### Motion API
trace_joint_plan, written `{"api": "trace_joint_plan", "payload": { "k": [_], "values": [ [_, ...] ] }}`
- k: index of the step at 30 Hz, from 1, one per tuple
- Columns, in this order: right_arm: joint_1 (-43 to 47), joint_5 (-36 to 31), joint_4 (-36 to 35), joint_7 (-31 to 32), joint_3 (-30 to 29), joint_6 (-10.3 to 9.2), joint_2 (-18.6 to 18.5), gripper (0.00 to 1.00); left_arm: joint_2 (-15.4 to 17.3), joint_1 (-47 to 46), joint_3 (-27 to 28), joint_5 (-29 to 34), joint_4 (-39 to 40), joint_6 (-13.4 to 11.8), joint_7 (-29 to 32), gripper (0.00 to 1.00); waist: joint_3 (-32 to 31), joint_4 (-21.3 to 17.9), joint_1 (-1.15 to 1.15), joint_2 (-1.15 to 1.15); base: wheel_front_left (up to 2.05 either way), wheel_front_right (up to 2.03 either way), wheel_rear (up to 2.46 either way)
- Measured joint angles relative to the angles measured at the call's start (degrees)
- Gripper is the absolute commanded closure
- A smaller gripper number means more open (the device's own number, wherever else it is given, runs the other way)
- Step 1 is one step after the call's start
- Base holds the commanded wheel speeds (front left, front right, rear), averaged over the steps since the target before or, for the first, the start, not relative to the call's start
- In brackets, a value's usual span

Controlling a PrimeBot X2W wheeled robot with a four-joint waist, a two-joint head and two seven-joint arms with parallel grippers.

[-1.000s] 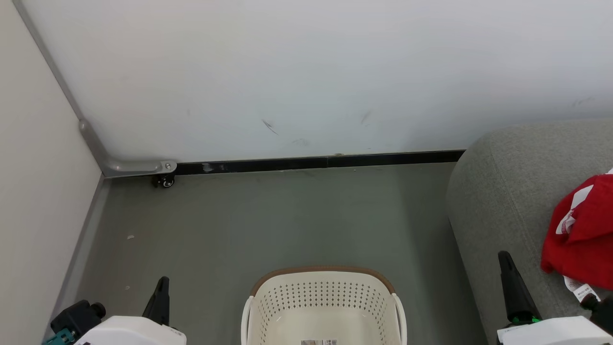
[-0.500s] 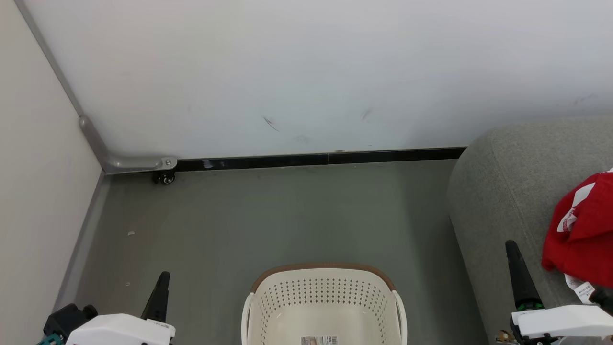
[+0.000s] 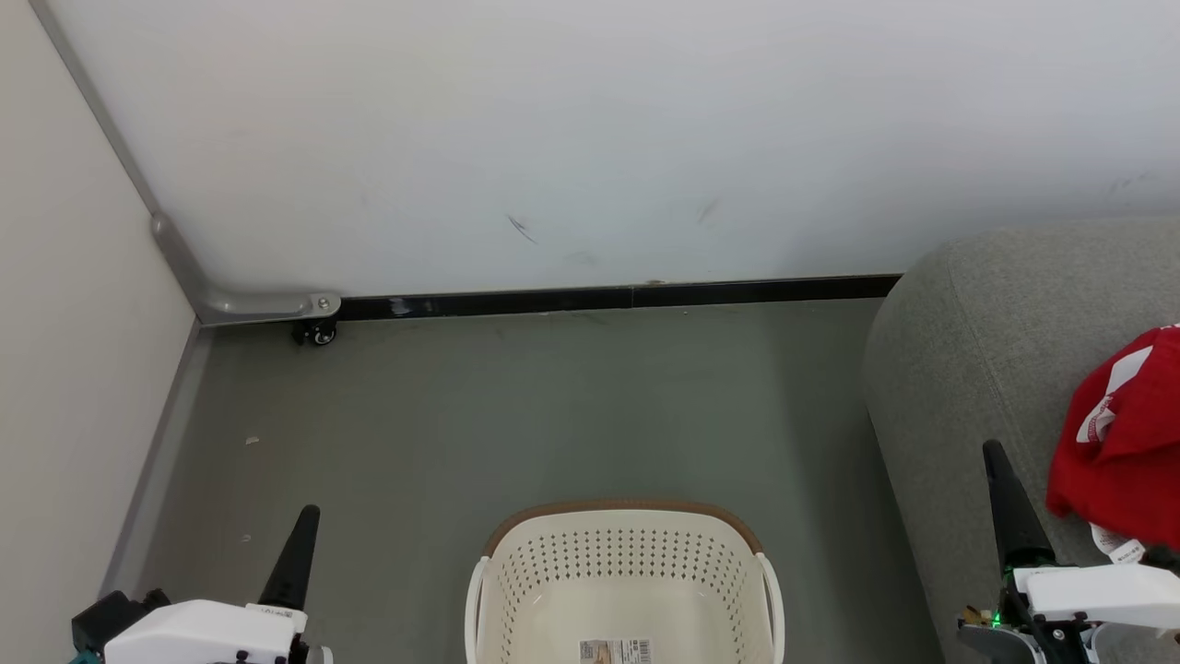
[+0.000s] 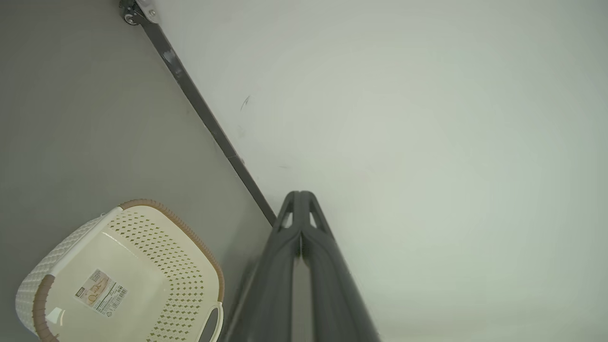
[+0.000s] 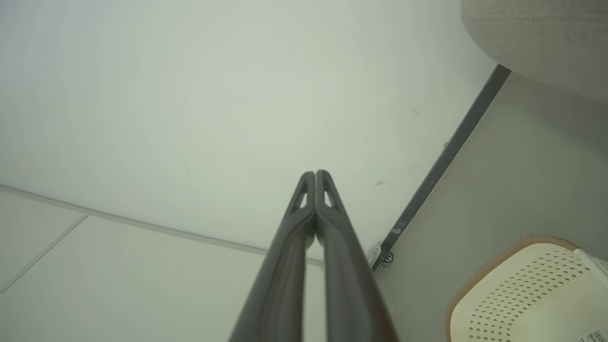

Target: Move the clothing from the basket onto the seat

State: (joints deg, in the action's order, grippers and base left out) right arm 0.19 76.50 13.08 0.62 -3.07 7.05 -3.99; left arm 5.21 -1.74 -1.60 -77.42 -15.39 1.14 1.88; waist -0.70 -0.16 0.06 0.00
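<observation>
We judge the job done: basket bare, clothing on the seat, left gripper and right gripper closed, empty.

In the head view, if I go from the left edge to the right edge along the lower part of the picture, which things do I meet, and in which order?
left gripper → basket → right gripper → clothing
</observation>
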Motion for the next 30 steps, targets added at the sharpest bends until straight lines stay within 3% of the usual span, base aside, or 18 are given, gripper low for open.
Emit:
{"api": "trace_joint_plan", "payload": {
  "k": [20,30],
  "values": [
    [-2.89,17.64,1.69,2.04,-0.46,0.0,-0.75,1.0,-2.67,-0.93,5.76,-13.77,0.02,5.01,3.75,1.0,0.85,0.16,-0.02,0.0,0.0,0.0,0.0],
    [-2.91,18.46,1.86,2.24,-0.51,0.0,-0.82,1.0,-2.97,-1.05,6.06,-14.71,-0.01,5.45,4.16,1.0,0.86,0.16,-0.03,0.0,0.0,0.0,0.0]
  ]
}}
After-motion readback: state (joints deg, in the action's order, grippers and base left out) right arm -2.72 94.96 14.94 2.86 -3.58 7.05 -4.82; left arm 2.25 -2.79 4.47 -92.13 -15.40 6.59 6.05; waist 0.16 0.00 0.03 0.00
